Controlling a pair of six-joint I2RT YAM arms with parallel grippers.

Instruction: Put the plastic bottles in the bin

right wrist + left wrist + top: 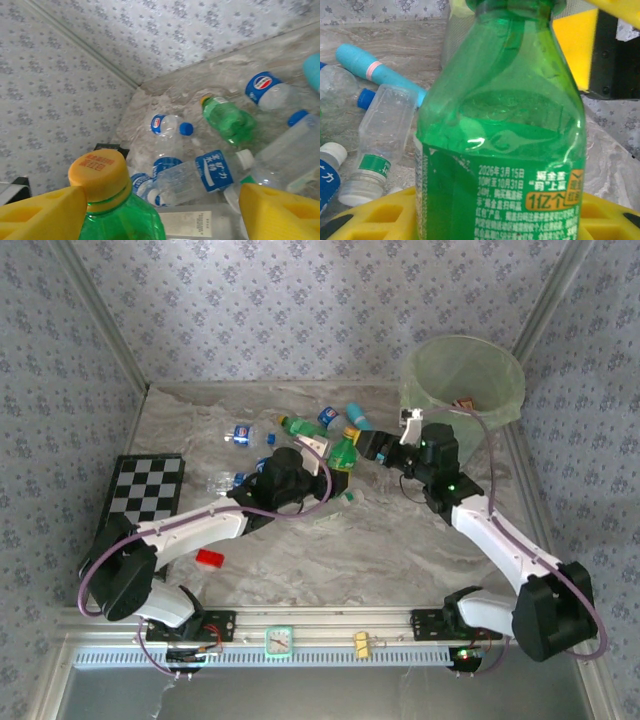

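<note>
Nearby, clear bottles (200,175) crowd the green bottle (500,125).

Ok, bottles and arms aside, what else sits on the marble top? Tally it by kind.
bin: 1
checkerboard: 1
red block: 1
teal tube: 1
Total: 4

The 2 arms are extended inward; the left gripper (318,458) is pointed at the right gripper (372,446), which is spread wide.
</note>
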